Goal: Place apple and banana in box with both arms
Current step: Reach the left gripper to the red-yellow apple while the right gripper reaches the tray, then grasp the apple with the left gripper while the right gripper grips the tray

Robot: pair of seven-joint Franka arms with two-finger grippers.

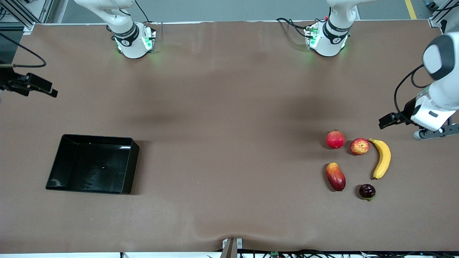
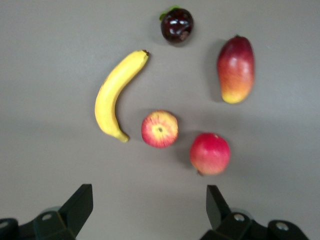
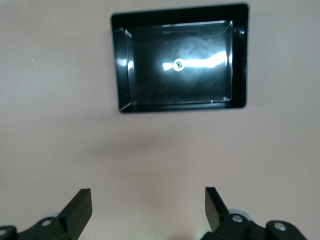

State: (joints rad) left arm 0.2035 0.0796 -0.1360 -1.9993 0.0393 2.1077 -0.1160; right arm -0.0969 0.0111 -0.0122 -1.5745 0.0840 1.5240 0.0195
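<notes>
The apple (image 1: pixel 359 146), red with yellow streaks, lies on the table between the banana (image 1: pixel 382 158) and a pinkish-red round fruit. Both also show in the left wrist view, the apple (image 2: pixel 159 129) beside the banana (image 2: pixel 116 95). The black box (image 1: pixel 131 168) stands empty toward the right arm's end and shows in the right wrist view (image 3: pixel 116 65). My left gripper (image 1: pixel 432 134) hangs open and empty over bare table beside the fruits (image 2: pixel 148 190). My right gripper (image 1: pixel 14 86) (image 3: pixel 147 192) hangs open and empty over the table's edge, apart from the box.
A pinkish-red round fruit (image 1: pixel 335 139), a red-orange mango (image 1: pixel 335 176) and a small dark fruit (image 1: pixel 367 191) lie close to the apple and banana. Brown cloth covers the table between the fruits and the box.
</notes>
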